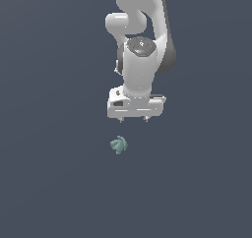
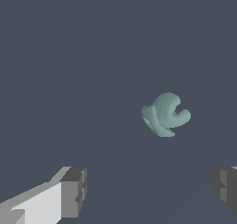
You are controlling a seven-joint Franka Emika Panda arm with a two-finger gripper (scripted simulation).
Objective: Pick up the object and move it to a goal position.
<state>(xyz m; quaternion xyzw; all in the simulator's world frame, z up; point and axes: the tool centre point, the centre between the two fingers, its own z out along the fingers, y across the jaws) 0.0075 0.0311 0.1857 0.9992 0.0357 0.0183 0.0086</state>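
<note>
The object (image 1: 118, 144) is a small pale teal-green lobed lump lying on the dark grey floor. In the wrist view the object (image 2: 165, 115) shows curled, ridged lobes. The white arm hangs above it, and my gripper (image 1: 134, 119) sits a short way above and toward the exterior view's right of the object. Its fingers (image 2: 74, 191) stand wide apart with nothing between them, so my gripper (image 2: 150, 190) is open and apart from the object.
A plain dark grey surface fills both views. The arm's white links (image 1: 142, 45) rise out of the exterior view's top edge.
</note>
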